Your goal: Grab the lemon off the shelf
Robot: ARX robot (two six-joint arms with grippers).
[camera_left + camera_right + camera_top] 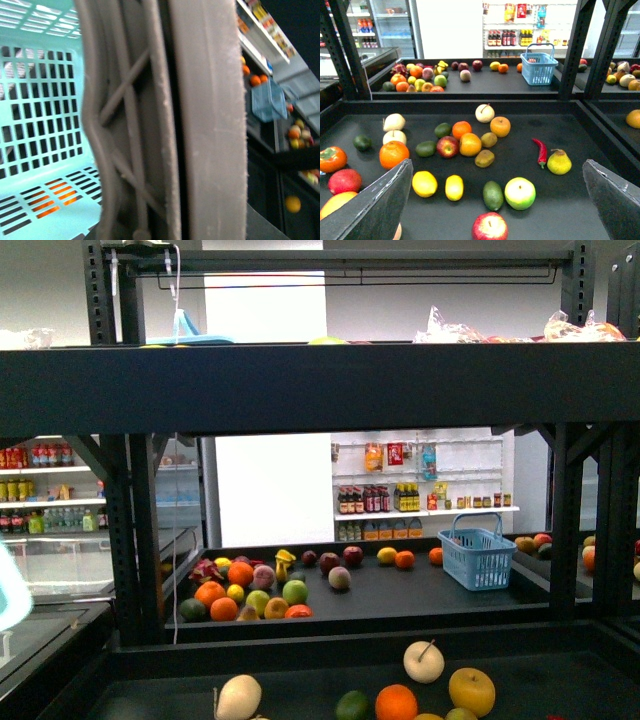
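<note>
The lemon [454, 187] lies on the lower tray tier of the shelf [470, 106], near the green apple [520, 193], with an avocado [493, 195] between the 2. A round yellow fruit [424, 183] sits just beside the lemon, on the side away from the apple. The front view does not show the lemon; its frame seems to cut off the part of the tray where it rests.

The right end effector [497, 162] hangs above this tray with its 2 fingers [375, 205] wide apart and nothing between them. The left end effector [170, 130] fills its own wrist view next to a teal basket [45, 125]; it is clamped on the basket.

The step in hand looks like the approach to the grasp. The lemon sits off the midline between the right fingers, further from it than the apple is, so the arm probably needs to shift across until the lemon is centred. Its long axis appears to run roughly along the gap, which would let the fingers close across the narrow waist. The main risk is crowding. A straight descent, with 1 finger dropping between lemon and avocado and the other between lemon and the yellow fruit, should avoid nudging either neighbour or rolling the lemon toward the apple.
</note>
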